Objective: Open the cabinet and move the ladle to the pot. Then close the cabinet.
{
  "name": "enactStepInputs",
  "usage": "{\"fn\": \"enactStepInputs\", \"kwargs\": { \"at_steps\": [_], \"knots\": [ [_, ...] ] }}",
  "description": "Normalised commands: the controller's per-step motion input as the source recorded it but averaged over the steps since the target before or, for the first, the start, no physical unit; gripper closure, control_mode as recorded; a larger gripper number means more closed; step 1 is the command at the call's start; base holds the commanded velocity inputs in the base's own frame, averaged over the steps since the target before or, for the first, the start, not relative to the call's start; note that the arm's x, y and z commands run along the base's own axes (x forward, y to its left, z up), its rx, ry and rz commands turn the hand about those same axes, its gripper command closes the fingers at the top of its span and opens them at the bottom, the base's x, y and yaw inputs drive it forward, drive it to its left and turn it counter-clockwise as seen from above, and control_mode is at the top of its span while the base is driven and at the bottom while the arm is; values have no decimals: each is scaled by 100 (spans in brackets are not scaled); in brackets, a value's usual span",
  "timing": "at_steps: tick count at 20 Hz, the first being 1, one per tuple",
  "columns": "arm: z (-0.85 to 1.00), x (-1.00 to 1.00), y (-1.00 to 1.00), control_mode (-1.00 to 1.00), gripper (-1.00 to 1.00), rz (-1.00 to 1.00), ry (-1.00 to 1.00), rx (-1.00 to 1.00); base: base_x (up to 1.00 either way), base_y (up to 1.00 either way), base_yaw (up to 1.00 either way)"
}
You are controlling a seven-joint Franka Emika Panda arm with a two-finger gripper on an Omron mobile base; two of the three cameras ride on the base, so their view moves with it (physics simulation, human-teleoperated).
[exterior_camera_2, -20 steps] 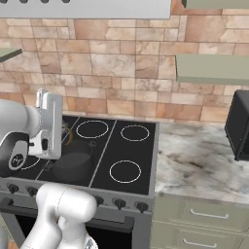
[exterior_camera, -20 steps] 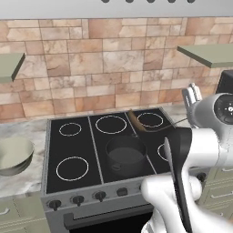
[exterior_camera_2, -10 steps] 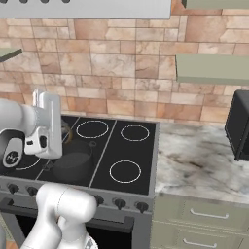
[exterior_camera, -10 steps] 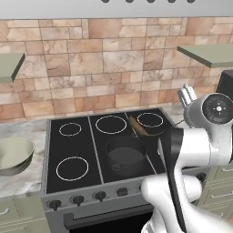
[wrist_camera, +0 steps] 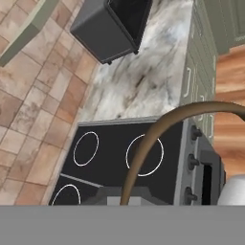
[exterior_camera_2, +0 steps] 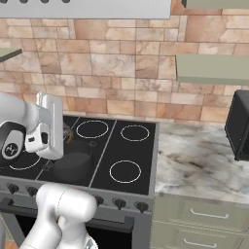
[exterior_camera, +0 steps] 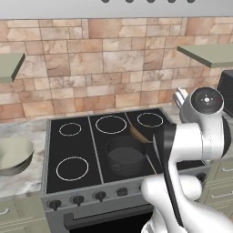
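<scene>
Gripper is staying out of sight behind the white arm, jaws closed down narrow; brown wooden ladle w/ long curved brown handle [wrist_camera: 158,139] is arching up from between the fingers in hand view, so it's being held. Scoop end [exterior_camera: 136,133] is sitting at back rim of dark grey round shallow pot [exterior_camera: 126,154] on black stovetop [exterior_camera: 73,145]. Pale grey-green bowl [exterior_camera: 13,155] is resting on marble counter [exterior_camera_2: 204,163] to the left. Beyond, brick backsplash [exterior_camera: 109,59]

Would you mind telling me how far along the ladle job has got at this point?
Done: the ladle has reached the stove. In hand: the shut gripper appears to hold its handle, with the scoop at the back rim of the pot. Left: setting it in the pot, releasing, then closing the cabinet.
</scene>
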Motion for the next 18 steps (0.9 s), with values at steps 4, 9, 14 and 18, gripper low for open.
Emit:
{"fn": "enactStepInputs", "kwargs": {
  "at_steps": [4,9,14,18],
  "knots": [
    [-5,3,-6,-100,100,0,6,-5,0,0,0],
    [0,5,-7,-100,100,0,0,-5,0,0,0],
    [-5,0,-8,-100,100,0,2,-6,0,0,0],
    [-10,1,-11,-100,100,0,4,-4,0,0,0]
  ]
}}
